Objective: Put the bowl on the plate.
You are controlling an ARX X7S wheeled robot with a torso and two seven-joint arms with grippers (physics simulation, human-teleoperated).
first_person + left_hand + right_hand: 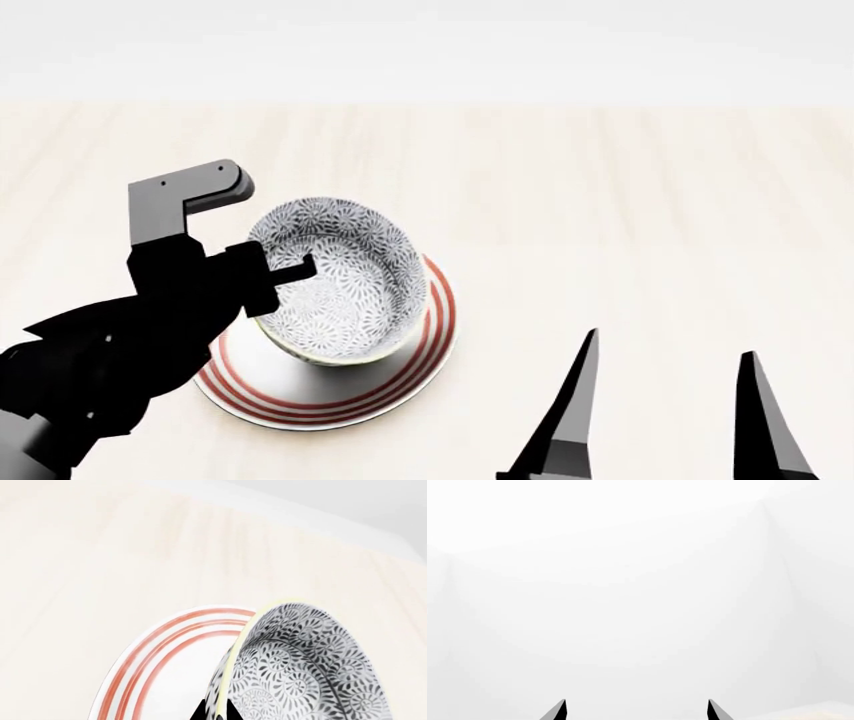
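The grey-and-white floral bowl (344, 280) with a thin yellowish rim rests tilted over the white plate (420, 372) with red rings, on the pale wooden table. My left gripper (274, 290) is shut on the bowl's left rim. In the left wrist view the two dark fingers pinch the bowl (307, 665) at its yellowish rim, and the plate (170, 650) shows behind it. Whether the bowl's base touches the plate I cannot tell. My right gripper (663, 375) hangs open at the lower right, apart from both, its fingertips (562, 707) holding nothing.
The pale wooden table (641, 200) stretches around the plate, with its far edge against a white background. The right wrist view shows only white walls.
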